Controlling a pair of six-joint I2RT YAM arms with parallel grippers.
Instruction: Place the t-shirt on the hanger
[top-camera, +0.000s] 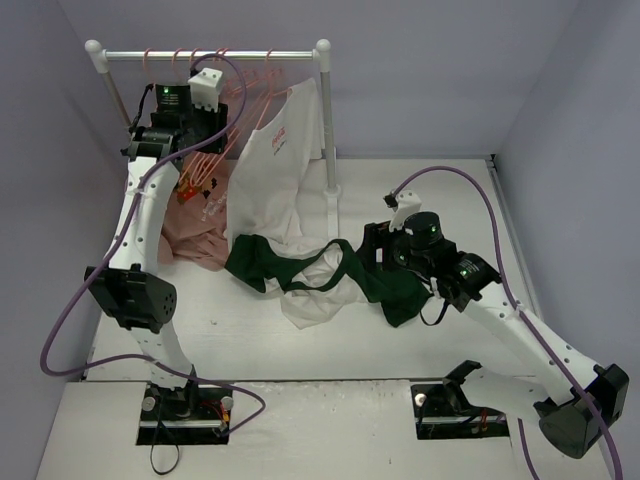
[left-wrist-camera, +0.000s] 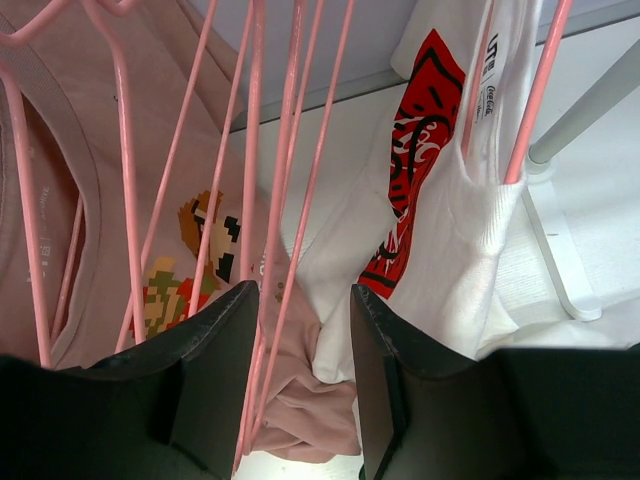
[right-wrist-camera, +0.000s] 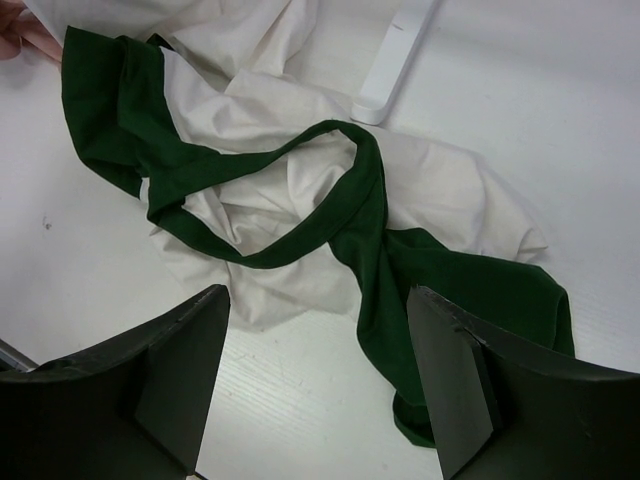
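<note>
**Hanger being reached for, t-shirt not yet on it**

The t-shirt (top-camera: 320, 280) lies crumpled on the counter (top-camera: 250, 340), just in front of the rack (top-camera: 210, 55) near the foot of its right post, with its green collar loop facing up. Nothing of it is on any hanger. The left hand (left-wrist-camera: 305, 295) is up under the rack's rail, its jaws about half apart with the wires of a pink hanger (left-wrist-camera: 305, 200) running between them; I cannot tell whether they pinch a wire. The right hand (right-wrist-camera: 318, 300) hovers over the collar, in front of and right of the rack, jaws wide and empty. By my reading the task is barely begun: the hanger has to be taken down, the shirt lifted, and the hanger threaded through the neck.
</note>
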